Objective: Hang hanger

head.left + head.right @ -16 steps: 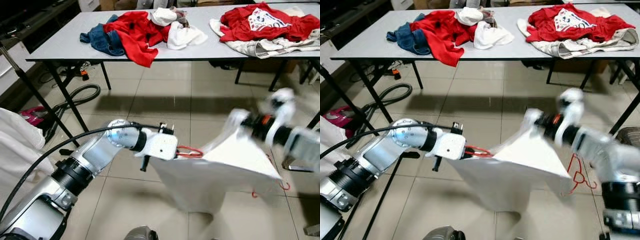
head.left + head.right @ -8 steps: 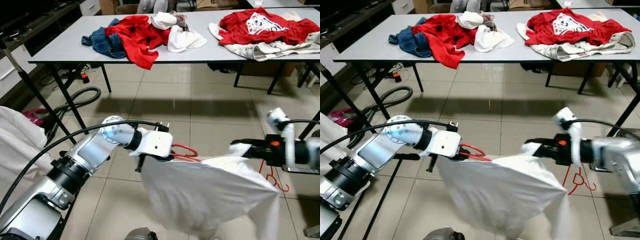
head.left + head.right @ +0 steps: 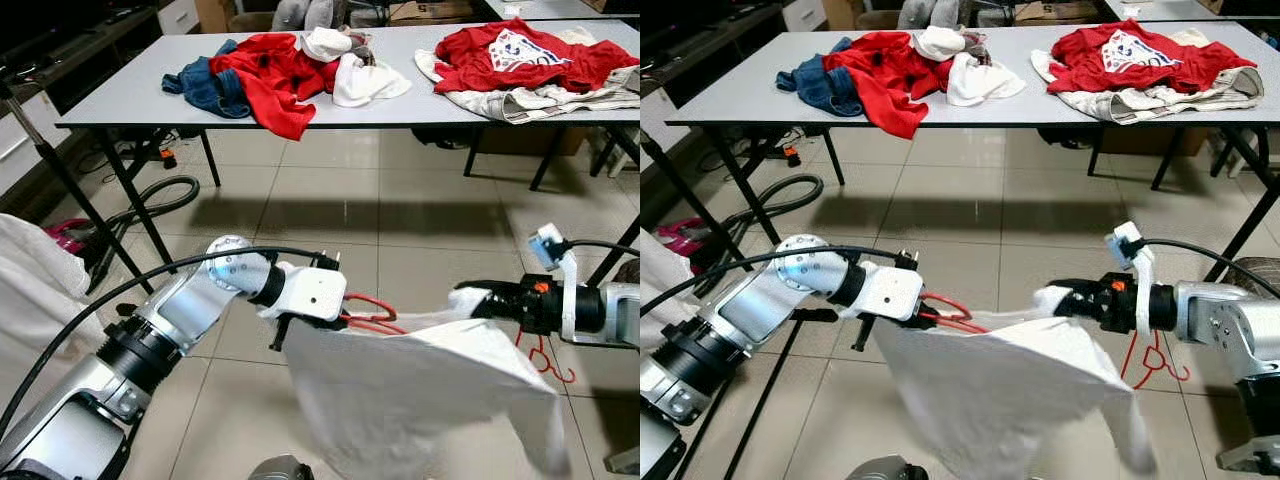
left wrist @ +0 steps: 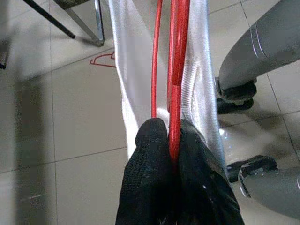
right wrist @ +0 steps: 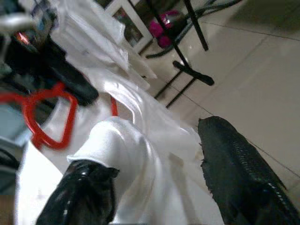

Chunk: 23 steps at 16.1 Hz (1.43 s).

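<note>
Left gripper (image 4: 172,140) is clenched on the red hanger (image 4: 174,70), its wire running straight out from between the fingers, white garment (image 3: 420,390) draped over it. Right gripper (image 5: 154,173) is open, with a fold of that garment caught over the tip of one finger, above the floor.
</note>
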Motion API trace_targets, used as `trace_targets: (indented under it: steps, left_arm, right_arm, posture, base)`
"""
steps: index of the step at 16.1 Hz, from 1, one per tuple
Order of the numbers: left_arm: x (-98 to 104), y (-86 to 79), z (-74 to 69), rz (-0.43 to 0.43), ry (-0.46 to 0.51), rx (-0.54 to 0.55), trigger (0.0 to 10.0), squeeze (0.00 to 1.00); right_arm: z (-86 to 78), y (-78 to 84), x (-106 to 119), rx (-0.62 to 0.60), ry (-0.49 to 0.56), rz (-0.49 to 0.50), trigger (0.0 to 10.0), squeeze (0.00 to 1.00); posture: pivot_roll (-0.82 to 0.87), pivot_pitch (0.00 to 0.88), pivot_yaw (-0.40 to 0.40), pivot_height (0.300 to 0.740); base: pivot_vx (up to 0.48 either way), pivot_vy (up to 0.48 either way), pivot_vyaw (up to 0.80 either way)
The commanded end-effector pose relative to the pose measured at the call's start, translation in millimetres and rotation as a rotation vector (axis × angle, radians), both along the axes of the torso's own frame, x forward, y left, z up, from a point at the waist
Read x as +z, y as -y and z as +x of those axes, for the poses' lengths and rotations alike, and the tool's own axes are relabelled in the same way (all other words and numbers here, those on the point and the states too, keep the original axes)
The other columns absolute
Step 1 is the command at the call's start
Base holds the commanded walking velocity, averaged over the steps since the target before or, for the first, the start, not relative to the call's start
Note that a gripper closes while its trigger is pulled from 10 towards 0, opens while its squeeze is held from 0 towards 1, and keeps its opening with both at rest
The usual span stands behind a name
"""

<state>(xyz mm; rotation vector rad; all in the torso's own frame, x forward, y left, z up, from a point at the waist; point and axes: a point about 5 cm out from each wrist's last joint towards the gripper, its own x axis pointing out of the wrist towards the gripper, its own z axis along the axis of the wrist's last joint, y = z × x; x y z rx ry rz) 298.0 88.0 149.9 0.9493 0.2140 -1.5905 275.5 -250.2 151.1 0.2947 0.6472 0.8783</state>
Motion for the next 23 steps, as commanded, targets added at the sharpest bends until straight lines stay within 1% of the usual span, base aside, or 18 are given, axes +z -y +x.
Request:
trace_targets:
  steps: [1,2,3,4,7,8,9,10,11,13,14,16,17,18,19,20,21,23]
  left_arm:
    - [-2.1,-6.0,2.8,0.019,0.0,0.042,10.0,0.0]
    - [-2.6,-6.6,3.2,0.024,0.003,0.05,10.0,0.0]
    - [-3.9,-7.1,4.2,0.029,0.007,0.072,10.0,0.0]
    - [-5.4,-7.1,6.1,0.031,0.01,0.097,10.0,0.0]
    - [-9.8,-8.1,7.3,0.052,0.002,0.118,10.0,0.0]
    - [-13.9,-9.0,6.8,0.07,-0.009,0.122,10.0,0.0]
    - [-17.3,-9.4,6.0,0.08,-0.015,0.124,10.0,0.0]
    - [-23.5,-8.1,4.4,0.1,-0.018,0.118,10.0,0.0]
    - [-27.0,-6.5,1.9,0.105,-0.026,0.112,10.0,0.0]
    - [-29.4,-5.7,-0.4,0.106,-0.038,0.109,10.0,0.0]
    - [-31.7,-7.1,0.0,0.112,-0.047,0.117,10.0,0.0]
    - [-32.0,-9.5,1.9,0.123,-0.047,0.121,10.0,0.0]
    - [-30.8,-10.7,3.3,0.128,-0.053,0.121,10.0,0.0]
    - [-26.8,-12.8,4.5,0.145,-0.072,0.11,10.0,0.0]
    - [-24.7,-13.0,4.9,0.147,-0.072,0.102,10.0,0.0]
    - [-20.0,-11.5,6.5,0.139,-0.066,0.094,10.0,0.0]
    - [-14.5,-8.5,8.5,0.126,-0.059,0.091,10.0,0.0]
    - [-4.2,-3.0,10.1,0.117,-0.042,0.075,10.0,0.0]
  right_arm:
    - [8.5,6.4,-3.1,-0.184,-0.033,-0.019,10.0,1.0]
    - [10.7,7.4,-6.4,-0.251,-0.057,-0.015,10.0,1.0]
    - [2.6,-1.2,-13.7,-0.293,-0.158,0.058,10.0,1.0]
    - [-8.2,-10.7,-17.9,-0.29,-0.235,0.119,10.0,1.0]
    - [-26.0,-22.5,-18.4,-0.284,-0.296,0.121,10.0,1.0]
    - [-34.4,-23.1,-17.1,-0.307,-0.328,0.11,10.0,1.0]
    - [-42.7,-22.8,-17.2,-0.335,-0.347,0.058,10.0,1.0]
    - [-51.8,-16.3,-21.0,-0.386,-0.347,-0.037,10.0,1.0]
    - [-57.9,-11.6,-24.1,-0.397,-0.342,-0.083,10.0,1.0]
    - [-65.6,-13.8,-17.7,-0.328,-0.252,-0.138,10.0,1.0]
    - [-69.8,-20.9,-0.3,-0.21,-0.095,-0.135,10.0,1.0]
    - [-62.8,-24.4,29.0,-0.119,0.199,-0.15,10.0,1.0]
    - [-61.6,-29.2,44.9,-0.044,0.302,-0.097,10.0,1.0]
    - [-69.2,-42.4,65.4,0.161,0.411,-0.046,10.0,1.0]
    - [-71.9,-46.6,65.6,0.243,0.442,-0.098,10.0,0.93]
    - [-73.3,-52.1,60.6,0.355,0.478,-0.203,10.0,0.0]
    - [-72.1,-56.0,52.8,0.423,0.498,-0.27,10.0,0.0]
    - [-70.1,-67.4,44.8,0.476,0.511,-0.27,10.0,0.0]
  posture:
    - [0.0,0.057,0.083,0.74]
    - [0.0,0.061,0.082,0.74]
    - [0.0,0.081,0.082,0.74]
    - [0.0,0.096,0.083,0.74]
    - [0.0,0.13,0.08,0.74]
    - [0.0,0.145,0.077,0.74]
    - [-0.01,0.158,0.078,0.74]
    - [-0.01,0.168,0.079,0.74]
    - [-0.01,0.187,0.078,0.74]
    - [-0.01,0.196,0.076,0.74]
    - [0.0,0.201,0.074,0.74]
    - [0.01,0.203,0.076,0.74]
    - [0.02,0.198,0.086,0.74]
    - [0.02,0.19,0.093,0.74]
    - [0.02,0.188,0.094,0.74]
    - [0.03,0.178,0.099,0.74]
    - [0.03,0.171,0.098,0.74]
    - [0.04,0.161,0.094,0.74]
  base:
    - [0.0,0.0,0.0]
    - [0.0,0.0,0.0]
    - [0.0,0.0,0.0]
    - [0.0,0.0,0.0]
    - [0.0,0.0,0.0]
    - [0.0,0.0,0.0]
    - [0.0,0.0,0.0]
    - [0.0,0.0,0.0]
    - [0.0,0.0,0.0]
    - [0.0,0.0,0.0]
    - [0.0,0.0,0.0]
    - [0.0,0.0,0.0]
    - [0.0,0.0,0.0]
    - [0.0,0.0,0.0]
    - [0.0,0.0,0.0]
    - [0.0,0.0,0.0]
    - [0.0,0.0,0.0]
    - [0.0,0.0,0.0]
